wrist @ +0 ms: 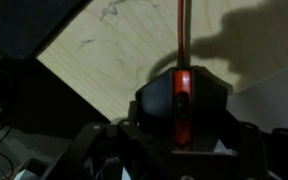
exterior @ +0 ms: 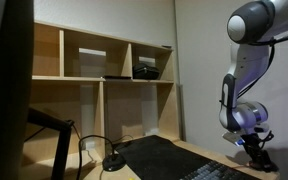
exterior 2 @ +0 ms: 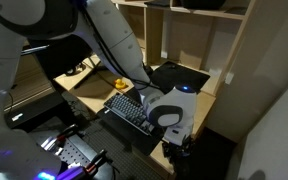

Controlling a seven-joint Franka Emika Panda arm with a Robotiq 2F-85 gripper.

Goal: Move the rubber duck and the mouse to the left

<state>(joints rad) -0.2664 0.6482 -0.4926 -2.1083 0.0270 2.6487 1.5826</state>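
In the wrist view the mouse [wrist: 181, 105] fills the middle: a dark dome with a glowing red stripe, its red cable [wrist: 181, 30] running off over the light wooden desk [wrist: 104, 50]. My gripper [wrist: 181, 132] straddles it, with a dark finger lying against each flank. In both exterior views the gripper [exterior: 256, 150] [exterior 2: 179, 146] is down at desk level and hides the mouse. The rubber duck [exterior 2: 120, 84] is a tiny yellow lump on the desk beyond the keyboard [exterior 2: 129, 110], well away from the gripper.
A black mat [exterior: 154, 155] and a black round base with a cable [exterior: 114, 162] lie on the desk. Wooden shelves [exterior: 104, 60] stand behind it. A dark monitor edge [exterior: 4, 80] blocks the near side of that view.
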